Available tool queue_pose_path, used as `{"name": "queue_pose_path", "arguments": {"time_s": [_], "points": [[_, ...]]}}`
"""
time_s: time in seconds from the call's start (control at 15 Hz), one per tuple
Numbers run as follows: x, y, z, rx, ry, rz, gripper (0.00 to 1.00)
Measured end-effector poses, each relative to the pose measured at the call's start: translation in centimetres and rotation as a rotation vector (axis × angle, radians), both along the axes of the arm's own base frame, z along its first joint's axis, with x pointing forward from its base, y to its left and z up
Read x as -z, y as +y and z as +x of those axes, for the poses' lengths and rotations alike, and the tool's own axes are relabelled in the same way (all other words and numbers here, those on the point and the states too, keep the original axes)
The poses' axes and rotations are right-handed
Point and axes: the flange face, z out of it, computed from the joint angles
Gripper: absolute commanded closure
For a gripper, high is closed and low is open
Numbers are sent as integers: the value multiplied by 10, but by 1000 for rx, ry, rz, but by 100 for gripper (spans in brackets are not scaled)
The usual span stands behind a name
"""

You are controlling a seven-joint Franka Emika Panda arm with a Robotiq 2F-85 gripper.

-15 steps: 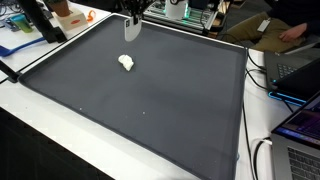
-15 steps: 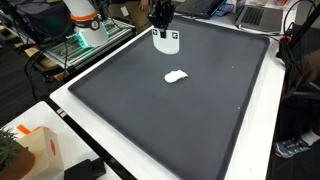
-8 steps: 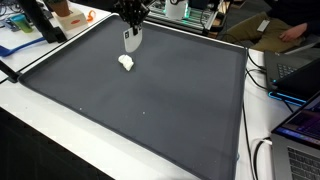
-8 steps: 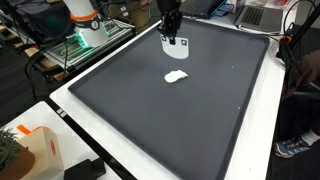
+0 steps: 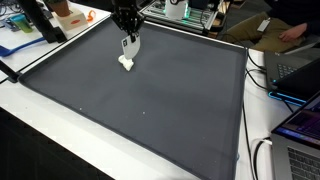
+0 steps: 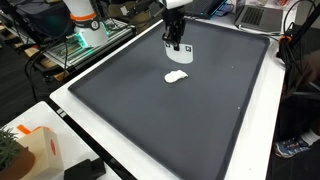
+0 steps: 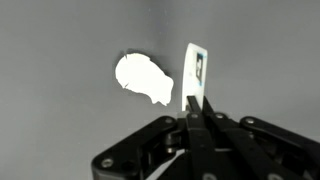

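While jaws clamp card (image 7: 196, 68), gripper (image 7: 193, 108) hangs near lump (image 7: 143, 78) over mat (image 7: 60, 40) | step: likely carrying card | next: slow descent, avoid lump

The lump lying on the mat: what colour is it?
Plain white lump on the dark grey mat; wrist view shows it best.

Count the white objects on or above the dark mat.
2. A white lump lies on the mat; a white card is clamped in the pincer beside it. None seems hidden.
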Motion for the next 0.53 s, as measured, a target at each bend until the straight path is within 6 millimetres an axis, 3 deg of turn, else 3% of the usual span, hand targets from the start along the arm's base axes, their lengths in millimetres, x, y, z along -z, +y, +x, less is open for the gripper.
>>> {"name": "queue_pose_path", "arguments": {"time_s": [0.53], "points": [[17, 7, 2, 49, 37, -89, 99]]}}
